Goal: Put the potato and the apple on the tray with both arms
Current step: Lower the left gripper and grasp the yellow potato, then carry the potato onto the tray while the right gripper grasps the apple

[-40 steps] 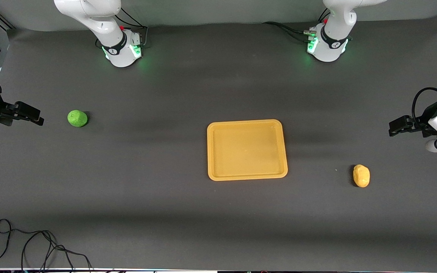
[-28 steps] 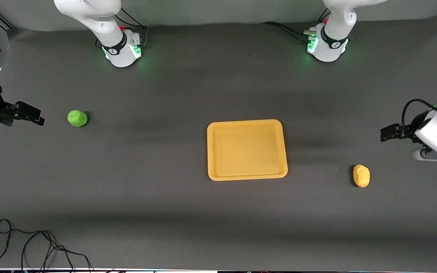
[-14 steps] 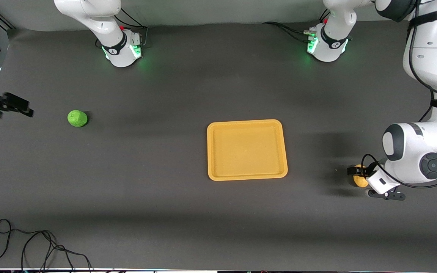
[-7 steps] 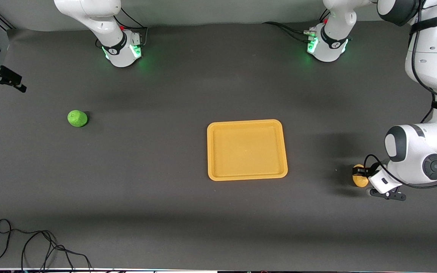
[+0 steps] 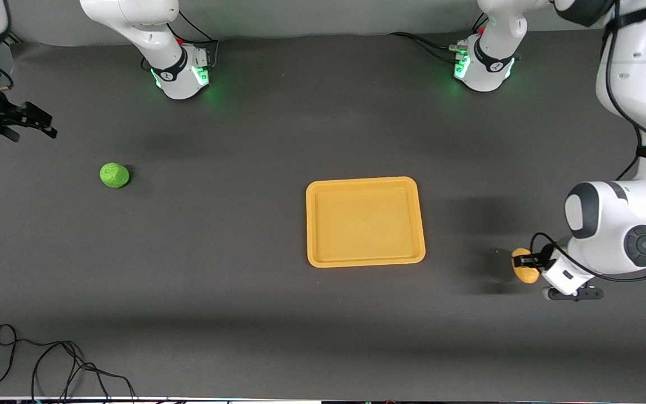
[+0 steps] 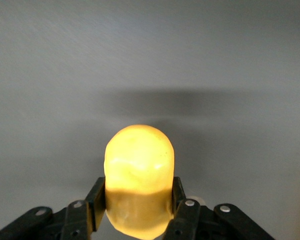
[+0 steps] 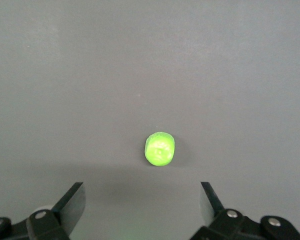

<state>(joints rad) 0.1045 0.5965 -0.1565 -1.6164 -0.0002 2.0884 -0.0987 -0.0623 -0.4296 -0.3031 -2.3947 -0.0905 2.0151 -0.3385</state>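
Note:
The yellow-orange potato [image 5: 525, 273] is held in my left gripper [image 5: 525, 261], which is shut on it just above the table toward the left arm's end. In the left wrist view the potato [image 6: 139, 160] sits between the fingers [image 6: 179, 192], its shadow apart from it. The green apple [image 5: 114, 175] lies on the table toward the right arm's end. My right gripper [image 5: 37, 120] is open and empty, up over the table's end beside the apple. The right wrist view shows the apple [image 7: 160, 149] ahead of the gripper [image 7: 142, 192], untouched. The yellow-orange tray [image 5: 365, 221] lies empty mid-table.
The two arm bases [image 5: 180, 73] [image 5: 483, 67] stand along the table's back edge. A black cable [image 5: 48, 365] lies coiled at the table's front edge toward the right arm's end. The left arm's wrist [image 5: 614, 235] hangs low beside the potato.
My left arm came down on the potato, shut on it and lifted it slightly toward the tray. My right gripper shifted along the table's end, away from the apple, still open.

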